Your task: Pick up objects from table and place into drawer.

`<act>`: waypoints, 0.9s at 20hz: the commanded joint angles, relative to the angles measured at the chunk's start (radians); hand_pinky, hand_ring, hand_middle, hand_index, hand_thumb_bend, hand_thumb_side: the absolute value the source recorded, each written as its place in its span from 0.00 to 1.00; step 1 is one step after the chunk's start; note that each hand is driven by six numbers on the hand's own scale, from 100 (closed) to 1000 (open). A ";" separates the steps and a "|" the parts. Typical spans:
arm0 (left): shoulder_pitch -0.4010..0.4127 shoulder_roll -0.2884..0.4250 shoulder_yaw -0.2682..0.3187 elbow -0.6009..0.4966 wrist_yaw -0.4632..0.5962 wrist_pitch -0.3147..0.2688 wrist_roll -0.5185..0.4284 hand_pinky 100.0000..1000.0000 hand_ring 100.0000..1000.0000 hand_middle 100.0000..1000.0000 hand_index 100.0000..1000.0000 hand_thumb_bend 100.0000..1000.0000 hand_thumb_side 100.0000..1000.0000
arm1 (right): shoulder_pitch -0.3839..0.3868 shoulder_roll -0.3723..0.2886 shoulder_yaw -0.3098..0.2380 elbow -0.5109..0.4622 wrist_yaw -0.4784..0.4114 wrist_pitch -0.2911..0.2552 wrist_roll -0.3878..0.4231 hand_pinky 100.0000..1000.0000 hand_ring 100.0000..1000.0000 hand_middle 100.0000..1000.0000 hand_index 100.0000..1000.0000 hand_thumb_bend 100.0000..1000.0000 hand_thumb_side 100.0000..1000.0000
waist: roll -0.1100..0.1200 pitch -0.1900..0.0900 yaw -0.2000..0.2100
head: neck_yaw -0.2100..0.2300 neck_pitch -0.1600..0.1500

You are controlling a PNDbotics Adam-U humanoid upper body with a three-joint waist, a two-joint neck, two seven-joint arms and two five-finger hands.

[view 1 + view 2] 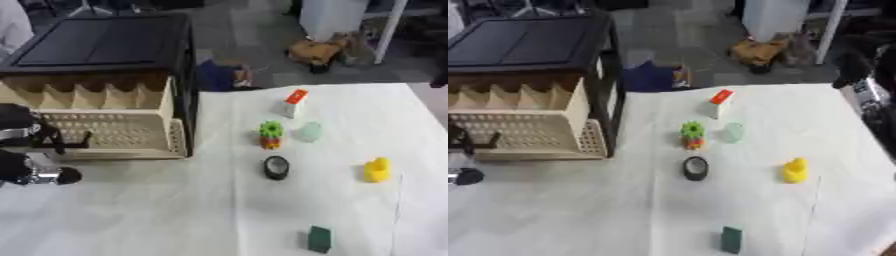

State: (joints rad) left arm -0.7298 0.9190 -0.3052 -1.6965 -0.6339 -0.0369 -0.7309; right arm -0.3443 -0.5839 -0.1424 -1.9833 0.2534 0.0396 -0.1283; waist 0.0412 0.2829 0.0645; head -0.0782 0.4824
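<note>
Left eye view shows the robot's left hand (pixel 39 137) at the front edge of the pulled-out cream plastic lattice drawer (pixel 114 131), fingers seemingly curled at its black handle, so a jerk could slide the drawer shut or askew before anything goes in. The objects lie well apart from that hand, across the white tablecloth (pixel 157 215): a black ring-shaped roll (pixel 276 167), a green-and-orange block stack (pixel 270 134) and a yellow duck-like toy (pixel 376 170). Whether the right hand (pixel 866 90), dark at the right eye view's edge, is spread or curled, I cannot tell.

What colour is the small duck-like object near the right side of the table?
The duck-like object is yellow, clearest in the left eye view.
</note>
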 commanded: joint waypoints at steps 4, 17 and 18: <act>0.020 0.067 0.010 -0.082 0.019 0.039 0.031 0.00 0.00 0.00 0.68 0.48 1.00 | -0.016 -0.018 -0.013 -0.017 -0.003 0.000 -0.004 0.62 0.49 0.60 0.83 0.38 1.00 | -0.002 -0.025 0.003 | -0.001 -0.004; 0.098 0.113 0.026 -0.203 0.036 0.075 0.042 0.00 0.00 0.00 0.69 0.47 1.00 | -0.019 -0.015 -0.014 -0.017 -0.004 0.000 -0.007 0.62 0.49 0.60 0.83 0.38 1.00 | -0.007 -0.025 0.007 | 0.000 -0.005; 0.102 0.115 0.027 -0.207 0.033 0.075 0.041 0.00 0.00 0.00 0.69 0.47 1.00 | -0.020 -0.015 -0.014 -0.017 -0.004 0.000 -0.007 0.62 0.49 0.60 0.83 0.38 1.00 | -0.007 -0.024 0.006 | 0.001 -0.005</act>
State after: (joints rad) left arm -0.6201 0.9939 -0.2966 -1.8791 -0.6031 0.0374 -0.6877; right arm -0.3517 -0.5828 -0.1450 -1.9833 0.2532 0.0401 -0.1296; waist 0.0344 0.2802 0.0695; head -0.0791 0.4823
